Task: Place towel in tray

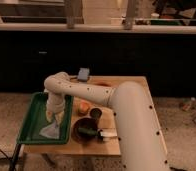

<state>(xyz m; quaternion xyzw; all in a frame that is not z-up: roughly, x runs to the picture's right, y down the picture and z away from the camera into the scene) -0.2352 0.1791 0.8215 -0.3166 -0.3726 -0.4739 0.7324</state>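
A pale towel [52, 129] lies in the green tray [32, 116] at the left side of the wooden table [128, 95]; its lower end touches the tray floor. My gripper [55, 115] is over the tray, at the top of the towel, at the end of my white arm [86, 90]. The arm reaches from the lower right across the table to the tray.
On the table beside the tray are an orange round item [84, 107], a dark cup [95, 114], a dark bowl [84, 129] and a small white item [108, 134]. A grey object [83, 74] sits at the table's back edge. A dark cabinet wall stands behind.
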